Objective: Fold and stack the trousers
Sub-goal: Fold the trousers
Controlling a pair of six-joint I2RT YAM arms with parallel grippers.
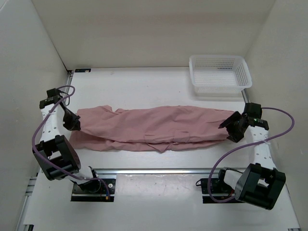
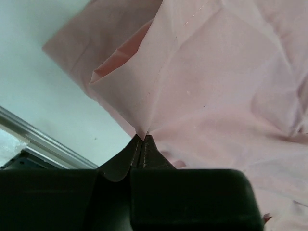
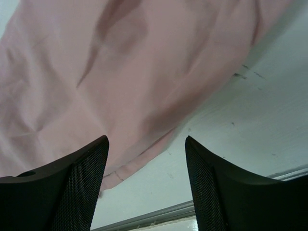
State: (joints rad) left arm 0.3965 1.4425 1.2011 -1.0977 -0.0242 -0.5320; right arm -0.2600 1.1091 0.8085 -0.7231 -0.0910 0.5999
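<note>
Folding is judged in hand. At 9 o'clock the left gripper [image 2: 143, 137] is clenched on the trousers [image 1: 154, 127], laid across the table [image 1: 144, 82] centre; at 3 o'clock the right gripper [image 3: 146, 140] is released — that end is to be grasped next.

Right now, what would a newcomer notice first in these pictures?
The pink trousers lie stretched in a long band across the middle of the table. The left fingers are pinched shut on the cloth at one end, while the right fingers stand open at the other end. A white basket sits at the far right corner.
</note>
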